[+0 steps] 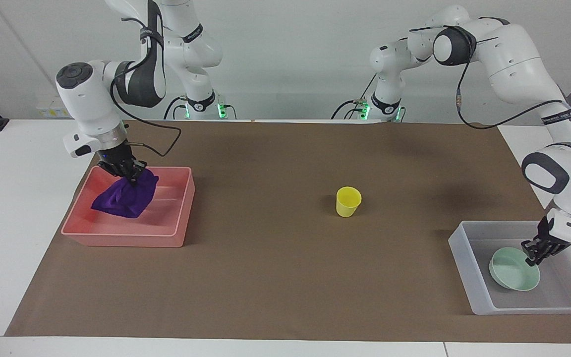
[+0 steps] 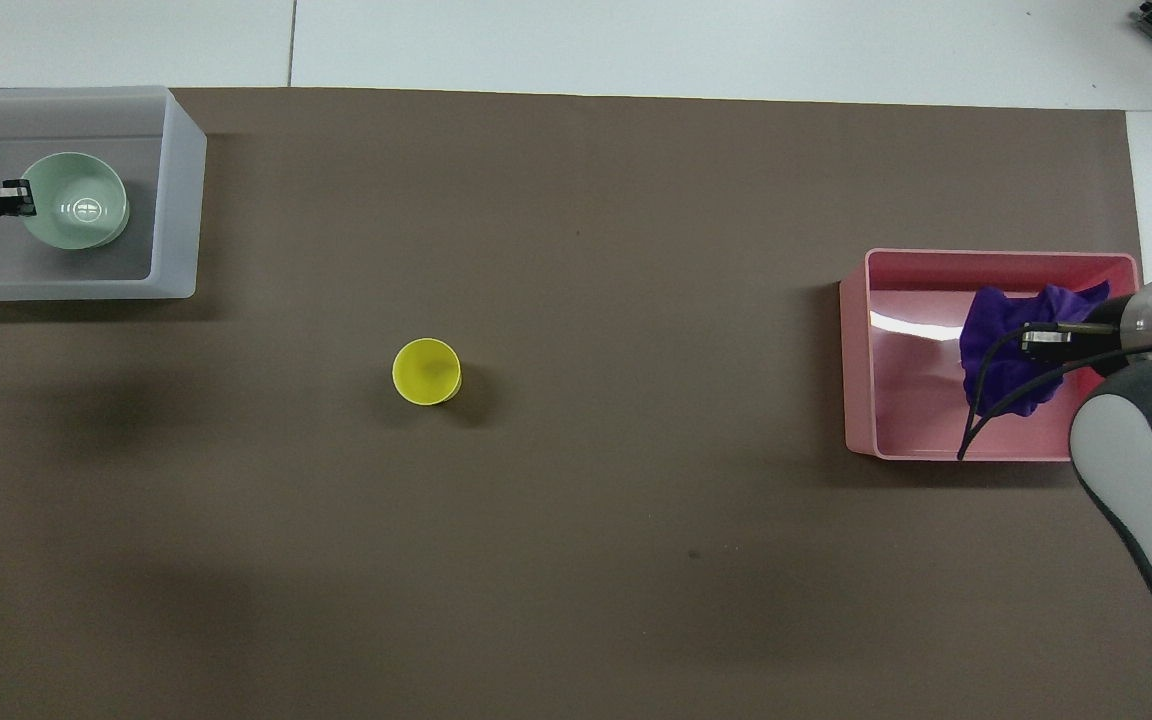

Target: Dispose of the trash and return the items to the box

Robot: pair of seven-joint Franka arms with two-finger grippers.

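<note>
Facing view showed the pink tray (image 1: 176, 233) at 9 o'clock with the purple cloth (image 1: 126, 199) hanging into it, pinched shut in the right claw (image 1: 132, 174). At 4 o'clock, the grey-white box (image 1: 466, 263) held the mint-green bowl (image 1: 511, 270); the left claw (image 1: 534, 255) was at its rim, grip unclear. The yellow cup (image 1: 348, 201) stood upright mid-bench on brown paper (image 1: 275, 277).

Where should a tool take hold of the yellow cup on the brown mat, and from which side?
Grip the yellow cup at its rim, coming straight down from above, one finger inside and one outside. It stands upright with its open mouth up and tapers toward its base, so a side grip lower down would likely slip. Nothing stands beside it.
</note>
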